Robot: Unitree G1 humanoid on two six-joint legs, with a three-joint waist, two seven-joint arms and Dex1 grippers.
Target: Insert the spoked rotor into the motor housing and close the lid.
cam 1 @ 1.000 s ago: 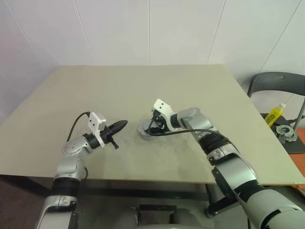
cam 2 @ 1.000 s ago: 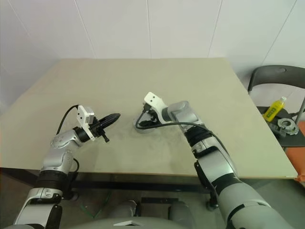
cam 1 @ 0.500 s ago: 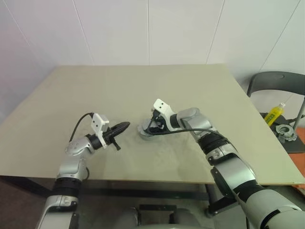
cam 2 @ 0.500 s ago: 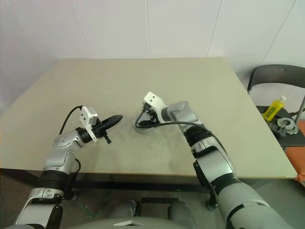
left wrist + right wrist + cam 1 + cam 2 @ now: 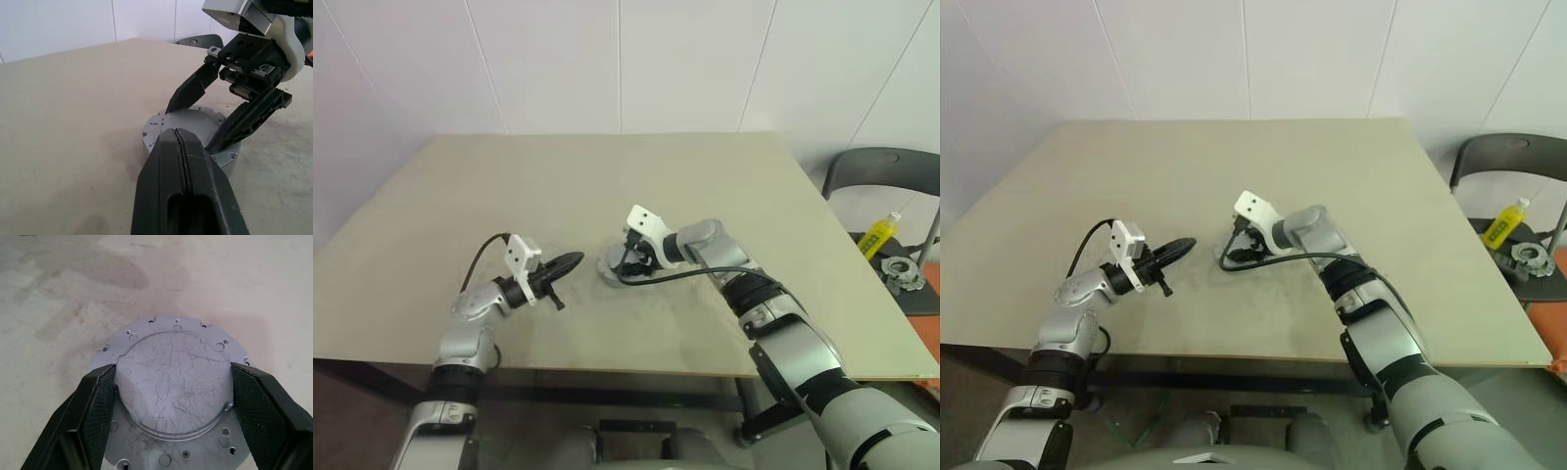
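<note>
Right gripper is straddling the lid, fingers spread wide, one pad on each side of the raised round centre section. The pads are looking to be touching or just beside its edge; cannot tell whether they are actually bearing on it. The lid is lying flat on top of the housing, directly under and between these fingers, with its screw-hole flange sticking out around them.

Handling judgement: silver-grey metal, scratched, rigid, probably fairly heavy for its size and smooth at the rim, so a slipping grip is the risk rather than breakage. The best hold is seeming to be across the raised centre, where the fingers are standing now, not the thin flange.

Left gripper is pressed together, holding nothing, pointing toward the lid from close beside it and hovering above the bench.

Rotor is not being made out; whatever is sitting inside the housing beneath the lid is hidden.

Surroundings: bench bare around both grippers. A chair off to the right gripper's far side is carrying a yellow bottle. Nothing is obstructing except the left gripper's nearness.
</note>
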